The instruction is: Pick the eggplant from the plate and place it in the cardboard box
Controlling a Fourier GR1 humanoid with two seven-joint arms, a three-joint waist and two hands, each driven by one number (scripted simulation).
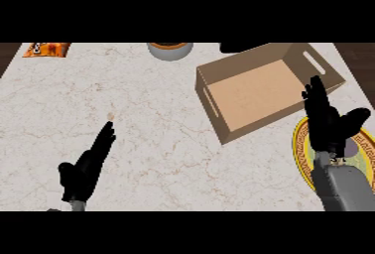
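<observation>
Head view of the marble bench [147,139]. The cardboard box [256,92] sits open toward the far right corner. The plate [304,149] — gold-rimmed — lies at the right edge, just beside the box. The right hand [326,121] hovers over the plate, fingers straight and spread; the eggplant cannot be made out — hidden if present. The left hand [88,166] rests near the front edge, fingers straight, pressed together.

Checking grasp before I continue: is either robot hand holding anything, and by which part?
Nothing is visibly held. The right robot hand is open over the plate; the left robot hand rests open.
</observation>
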